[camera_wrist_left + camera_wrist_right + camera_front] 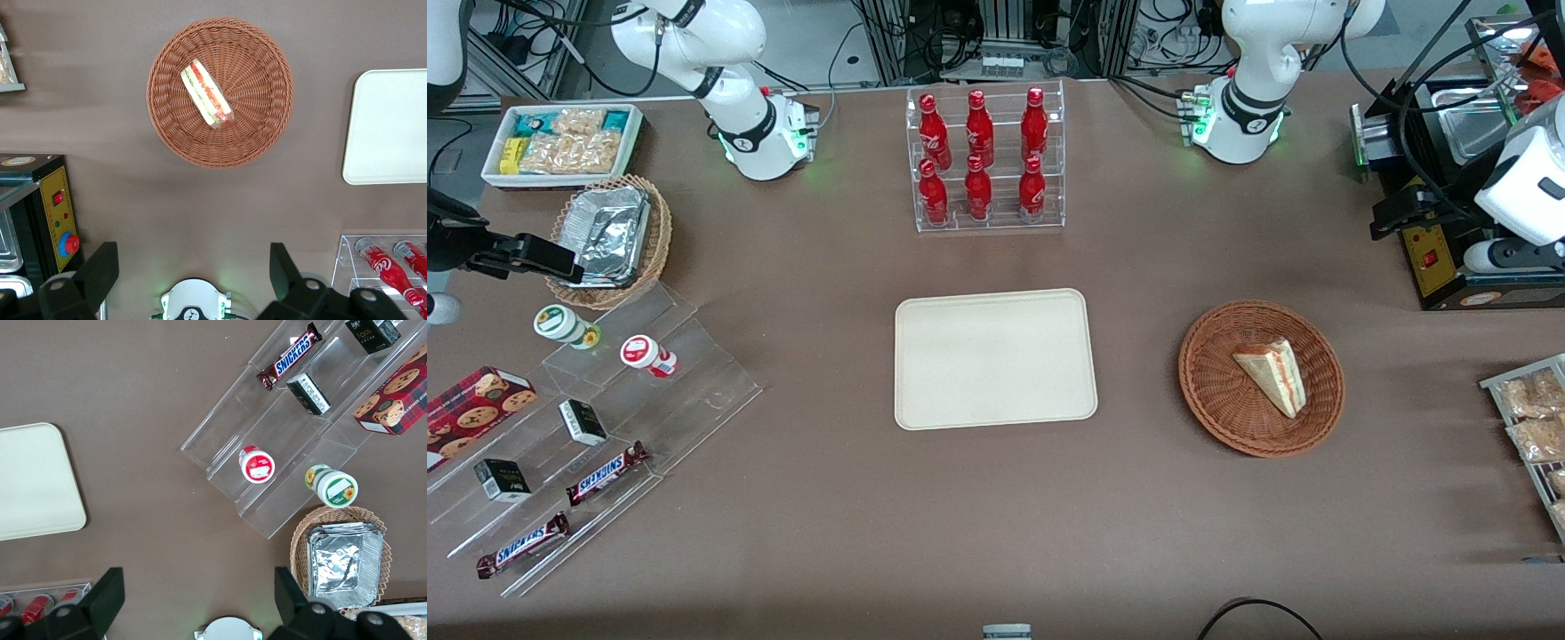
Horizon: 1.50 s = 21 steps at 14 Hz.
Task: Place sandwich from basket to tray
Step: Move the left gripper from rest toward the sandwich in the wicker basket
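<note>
Sandwich [207, 95] in basket [267, 80], apart from spread gripper [193, 273] fingers [100, 270].

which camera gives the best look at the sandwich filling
The left wrist view: the open gripper hangs high up beside the basket, so the sandwich shows its layered cut edge. The front view shows it smaller; the right wrist view misses it.

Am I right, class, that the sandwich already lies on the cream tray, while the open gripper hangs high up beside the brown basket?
Not quite. The sandwich lies in the basket, not on the tray, which carries nothing; the front view shows this. The rest holds: the left wrist view shows the gripper open, high up beside the basket.
</note>
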### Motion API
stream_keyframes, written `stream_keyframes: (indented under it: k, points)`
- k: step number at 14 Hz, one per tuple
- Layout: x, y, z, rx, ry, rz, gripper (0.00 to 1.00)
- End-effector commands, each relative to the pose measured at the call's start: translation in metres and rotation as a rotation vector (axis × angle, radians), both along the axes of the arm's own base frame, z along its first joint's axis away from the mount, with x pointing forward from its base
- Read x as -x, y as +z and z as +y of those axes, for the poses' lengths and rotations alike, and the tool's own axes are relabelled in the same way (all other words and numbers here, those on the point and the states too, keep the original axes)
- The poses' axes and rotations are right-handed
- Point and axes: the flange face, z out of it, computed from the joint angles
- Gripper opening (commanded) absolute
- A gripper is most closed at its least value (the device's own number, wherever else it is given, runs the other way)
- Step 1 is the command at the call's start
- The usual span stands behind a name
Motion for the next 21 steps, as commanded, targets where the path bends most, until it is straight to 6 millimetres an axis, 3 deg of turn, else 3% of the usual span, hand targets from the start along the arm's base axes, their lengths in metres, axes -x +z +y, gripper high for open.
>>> stream_keyframes:
  k: [1,3,6,15,21]
  points:
    - [0.004,0.007,0.0,0.004,-0.016,-0.004,1.0]
    - [0.004,0.008,0.001,0.009,-0.013,-0.009,1.0]
    - [-0.002,-0.009,0.0,0.008,-0.015,0.0,1.0]
    - [-0.021,-0.14,0.0,0.0,-0.007,-0.012,1.0]
    - [-0.012,-0.222,-0.002,-0.002,0.005,-0.066,1.0]
